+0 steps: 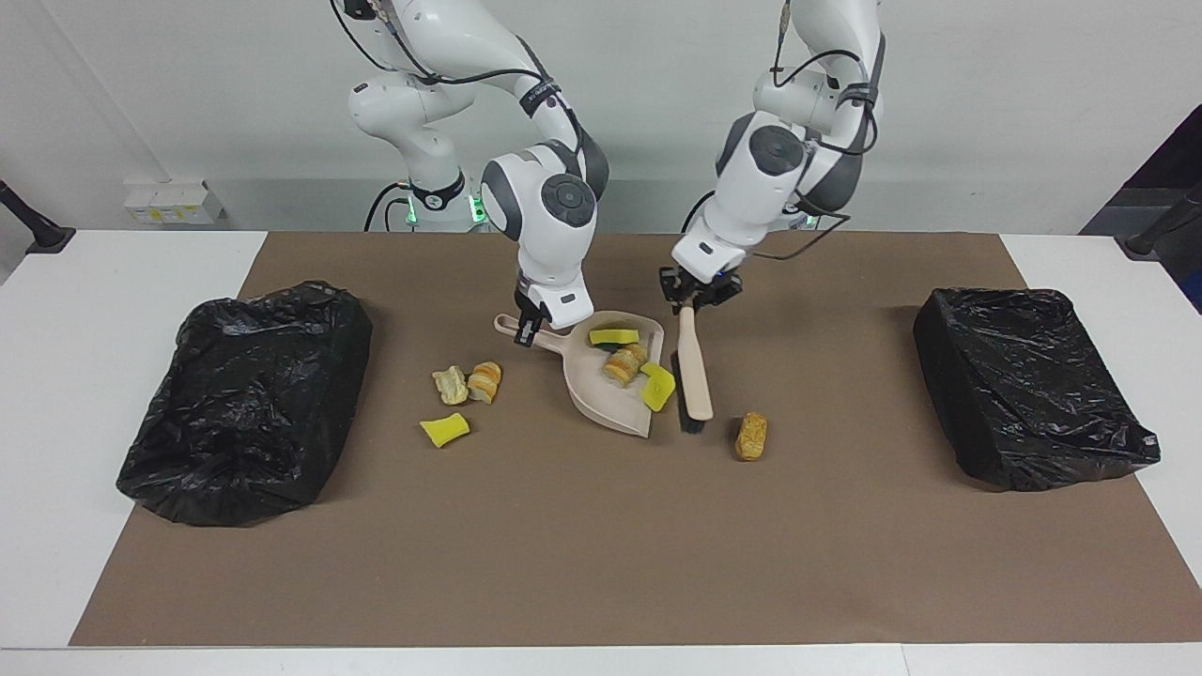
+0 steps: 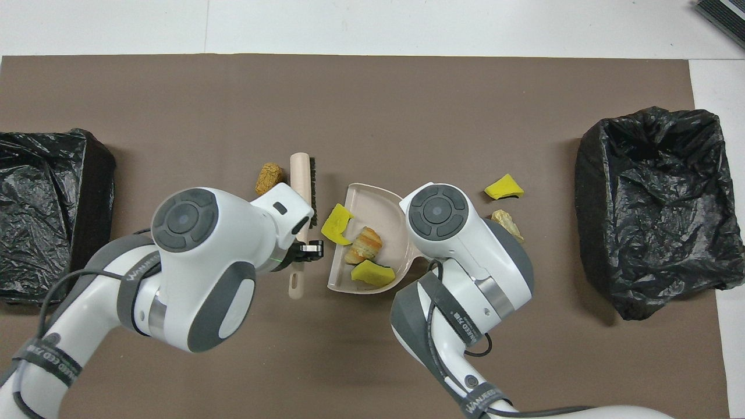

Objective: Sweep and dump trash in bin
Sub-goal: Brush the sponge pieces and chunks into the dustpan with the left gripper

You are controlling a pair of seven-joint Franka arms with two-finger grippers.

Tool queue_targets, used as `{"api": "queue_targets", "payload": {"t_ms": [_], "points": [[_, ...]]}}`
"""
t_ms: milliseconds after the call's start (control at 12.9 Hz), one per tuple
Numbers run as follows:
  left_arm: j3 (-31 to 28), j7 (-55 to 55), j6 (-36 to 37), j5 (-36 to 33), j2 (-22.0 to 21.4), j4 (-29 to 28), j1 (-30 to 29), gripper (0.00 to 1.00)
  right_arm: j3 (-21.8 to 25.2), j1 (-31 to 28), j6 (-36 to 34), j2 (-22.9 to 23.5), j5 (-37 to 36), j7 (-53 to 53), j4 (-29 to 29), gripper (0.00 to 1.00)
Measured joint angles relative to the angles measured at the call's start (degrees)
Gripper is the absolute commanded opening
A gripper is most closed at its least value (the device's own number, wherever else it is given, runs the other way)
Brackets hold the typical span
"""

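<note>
From across the table I see a tan bread piece beside a pale one; from above my right arm hides the tan one. My right gripper is clamped on the dustpan handle. In the pan lie two yellow sponge chunks and a croissant piece, with one chunk at its open lip. My left gripper is closed on the brush handle, bristles clear above the mat between the pan and a brown piece. A bin sits at each end.
</note>
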State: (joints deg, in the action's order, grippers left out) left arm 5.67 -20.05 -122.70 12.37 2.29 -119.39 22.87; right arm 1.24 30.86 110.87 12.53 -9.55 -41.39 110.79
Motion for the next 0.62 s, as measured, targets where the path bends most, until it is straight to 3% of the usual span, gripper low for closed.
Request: {"api": "queue_targets", "payload": {"t_ms": [388,620], "points": [[-0.2,12.2,4.1,-5.5,4.9,6.4,-12.1,0.0,0.0,0.3,0.4,0.0,1.7,2.9,0.0,0.0],[-0.1,19.6,4.6,-7.7,7.6,6.2,-13.2,0.0,0.0,0.4,1.6,0.1,1.8,3.5,0.1,0.0]]}}
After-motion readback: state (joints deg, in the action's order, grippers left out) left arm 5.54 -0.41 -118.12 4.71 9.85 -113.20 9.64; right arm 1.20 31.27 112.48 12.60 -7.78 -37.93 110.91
